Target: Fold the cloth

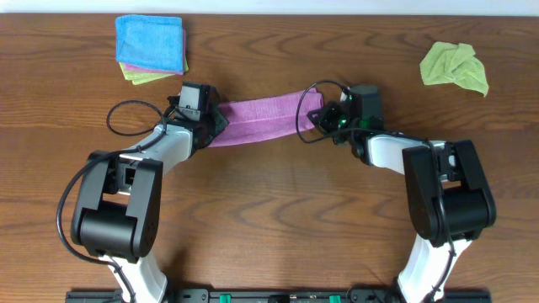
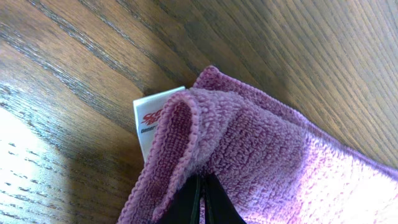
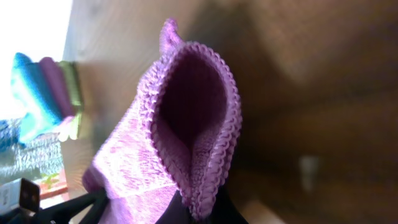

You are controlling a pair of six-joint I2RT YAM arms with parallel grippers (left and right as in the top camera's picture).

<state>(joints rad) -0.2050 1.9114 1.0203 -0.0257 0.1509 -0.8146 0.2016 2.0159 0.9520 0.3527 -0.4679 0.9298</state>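
Overhead: the purple terry cloth lies as a narrow band on the brown wood-grain table, stretched between the two arms, its right end slightly farther up the frame than its left. The left gripper is at the band's left end and the right gripper at its right end; from here the finger positions cannot be told. A stack of folded cloths, blue on top with pink and green edges below, sits at the far left; a crumpled green cloth sits at the far right, both well apart from the band. Left wrist: the black fingers are pressed together on a doubled cloth edge, and a white printed label with red lettering sticks out beside the fold, a detail not visible from overhead. Right wrist: the cloth end curls into an open loop with a stitched hem, pinched at the bottom of frame between dark fingers; the folded stack appears blurred at left.
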